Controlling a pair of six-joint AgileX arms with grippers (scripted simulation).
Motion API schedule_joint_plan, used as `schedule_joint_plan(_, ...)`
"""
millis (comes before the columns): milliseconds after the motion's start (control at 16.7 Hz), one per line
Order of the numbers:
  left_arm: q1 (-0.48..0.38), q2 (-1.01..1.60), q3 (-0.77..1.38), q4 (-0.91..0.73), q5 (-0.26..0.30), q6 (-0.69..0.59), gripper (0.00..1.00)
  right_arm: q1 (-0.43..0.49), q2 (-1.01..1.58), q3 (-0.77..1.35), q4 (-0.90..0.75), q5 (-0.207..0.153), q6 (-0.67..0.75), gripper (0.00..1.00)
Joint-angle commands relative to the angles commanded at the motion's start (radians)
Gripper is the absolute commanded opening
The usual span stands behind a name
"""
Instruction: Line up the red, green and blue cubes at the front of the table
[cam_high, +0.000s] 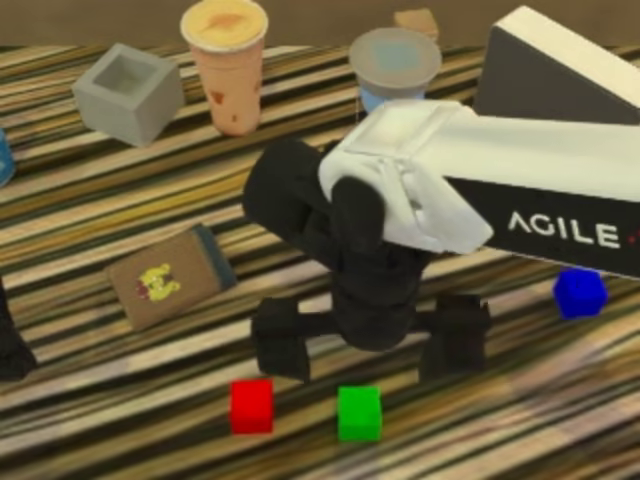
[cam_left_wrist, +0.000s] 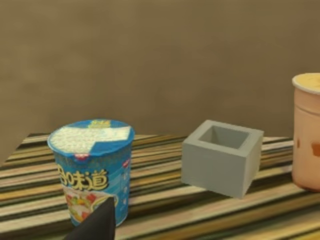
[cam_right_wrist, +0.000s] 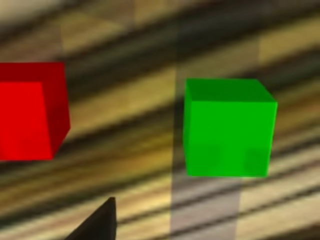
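Right pincer spread wide and holding nothing, its two black fingers standing apart just behind the bright green solid cube, poised over the wavy brown, tan, cream and black striped worktop. Green cube resting flat near the front edge, clear of both fingers, roughly under the gap between them though nearer the left finger's side. Bright red solid cube just left of the green cube, apart from it by a narrow strip of worktop, faces squared alike. Equal-sided, so no long axis on either; edges roughly parallel to the front edge. Deep blue solid cube well to the right of the green cube and farther back, turned slightly askew, close under the white and black right arm. Left pincer barely seen as a dark tip in its wrist view, far left of the green cube; cannot tell how far open. Beyond the tip, a blue noodle cup and a hollow grey cube.
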Motion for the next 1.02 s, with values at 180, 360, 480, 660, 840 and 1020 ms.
schedule_joint_plan(180,0.000,0.000,0.000,0.000,0.000,0.000,1.00,-0.087,-0.003,-0.009,0.009,-0.001,-0.098,1.00)
schedule_joint_plan(360,0.000,0.000,0.000,0.000,0.000,0.000,1.00,-0.230,-0.006,-0.030,0.021,-0.003,-0.268,1.00)
schedule_joint_plan(480,0.000,0.000,0.000,0.000,0.000,0.000,1.00,-0.342,-0.007,-0.049,0.029,-0.005,-0.410,1.00)
schedule_joint_plan(660,0.000,0.000,0.000,0.000,0.000,0.000,1.00,-0.512,-0.011,-0.078,0.042,-0.007,-0.622,1.00)
schedule_joint_plan(840,0.000,0.000,0.000,0.000,0.000,0.000,1.00,-0.644,-0.020,-0.097,0.057,-0.009,-0.767,1.00)
schedule_joint_plan(1020,0.000,0.000,0.000,0.000,0.000,0.000,1.00,-0.693,-0.026,-0.103,0.066,-0.010,-0.817,1.00)
